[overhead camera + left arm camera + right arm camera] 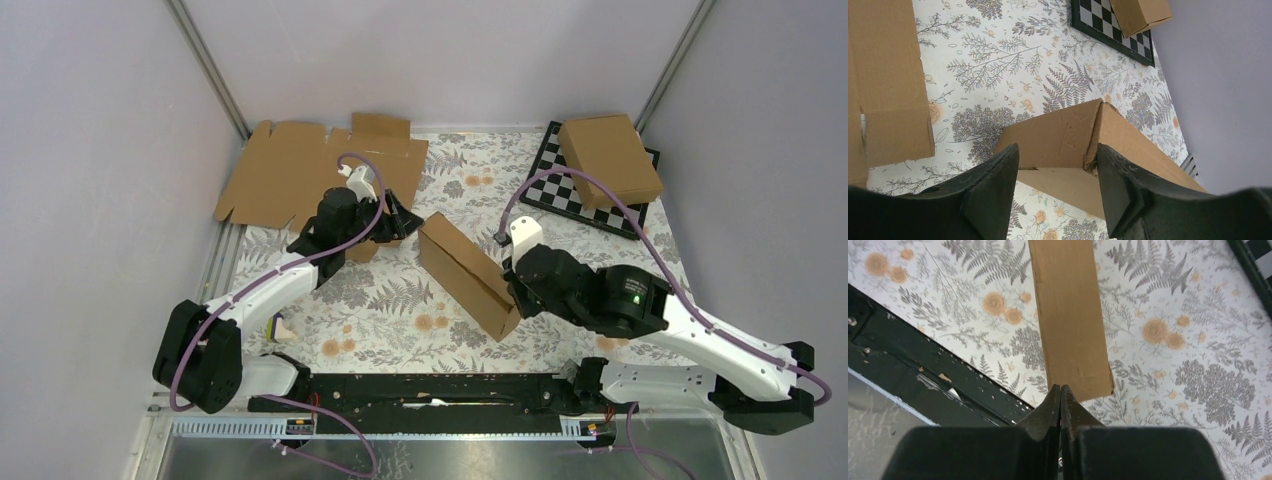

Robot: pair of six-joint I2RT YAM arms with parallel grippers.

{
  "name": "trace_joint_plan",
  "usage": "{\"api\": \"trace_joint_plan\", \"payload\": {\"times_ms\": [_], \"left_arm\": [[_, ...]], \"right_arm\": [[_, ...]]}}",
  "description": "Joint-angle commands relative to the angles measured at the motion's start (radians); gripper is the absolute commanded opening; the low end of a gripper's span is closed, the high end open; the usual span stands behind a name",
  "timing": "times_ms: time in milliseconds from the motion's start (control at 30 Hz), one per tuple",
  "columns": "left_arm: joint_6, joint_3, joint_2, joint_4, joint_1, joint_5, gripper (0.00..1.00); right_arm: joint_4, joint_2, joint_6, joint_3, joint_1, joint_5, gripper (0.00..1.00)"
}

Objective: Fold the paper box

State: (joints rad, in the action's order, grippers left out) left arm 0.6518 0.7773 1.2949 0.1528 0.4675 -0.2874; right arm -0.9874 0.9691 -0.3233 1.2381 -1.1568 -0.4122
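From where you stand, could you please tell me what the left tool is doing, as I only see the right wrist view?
Observer: The left tool is open, with the far end of the paper box just ahead of its gap. I cannot tell whether it touches the box.
Operator: Thank you. Is there any other cardboard that I might confuse with it?
Observer: Yes, a second brown box lies on the chessboard at the far right of the table.
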Motion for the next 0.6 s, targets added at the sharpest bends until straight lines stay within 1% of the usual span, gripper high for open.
{"api": "trace_joint_plan", "payload": {"times_ms": [0,133,233,367,567], "left_arm": [[-0.049,-0.029,-0.002,-0.077,-0.007,0.025,0.6],[-0.049,-0.026,0.001,-0.077,-0.006,0.021,0.6],[-0.053,-0.027,0.001,-0.078,-0.006,0.021,0.59],[-0.052,-0.027,0.001,-0.075,-0.004,0.015,0.59],[-0.053,-0.029,0.001,-0.075,-0.003,0.018,0.58]], "right_arm": [[-0.033,-0.013,-0.063,-0.082,0.007,0.056,0.0],[0.033,0.005,-0.103,-0.202,0.013,0.132,0.0],[0.048,0.032,-0.129,-0.239,0.02,0.112,0.0],[0.046,0.046,-0.11,-0.193,0.041,0.119,0.0],[-0.003,0.034,-0.078,-0.054,0.045,0.107,0.0]]}}
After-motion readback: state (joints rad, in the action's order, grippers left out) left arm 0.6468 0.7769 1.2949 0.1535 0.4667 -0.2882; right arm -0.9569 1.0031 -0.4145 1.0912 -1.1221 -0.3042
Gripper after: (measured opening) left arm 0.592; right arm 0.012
